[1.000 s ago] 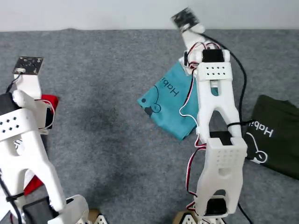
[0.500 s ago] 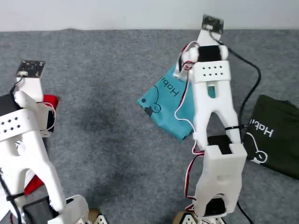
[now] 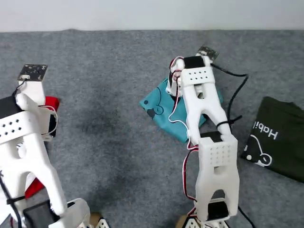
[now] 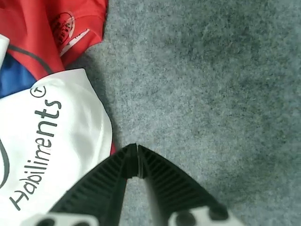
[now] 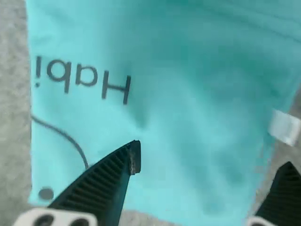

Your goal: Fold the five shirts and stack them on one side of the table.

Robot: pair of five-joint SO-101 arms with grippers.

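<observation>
Place: a robot lab setup here, folks.
Signs: grey felt table (image 3: pixel 109 95), plain white wall (image 3: pixel 95 14), white arms (image 3: pixel 211 156) trailing loose wires (image 3: pixel 175 78).

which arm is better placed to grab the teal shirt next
Right. The right end effector hangs open directly over the teal shirt. The left end effector is shut, beside the white shirt and red shirt, at the other side of the table.

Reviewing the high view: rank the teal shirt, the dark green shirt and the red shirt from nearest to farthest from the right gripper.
1. The teal shirt: mid-table, directly under the open right gripper.
2. The dark green shirt: off to that arm's right, near the table edge.
3. The red shirt: far across the table, beside the left arm.
</observation>
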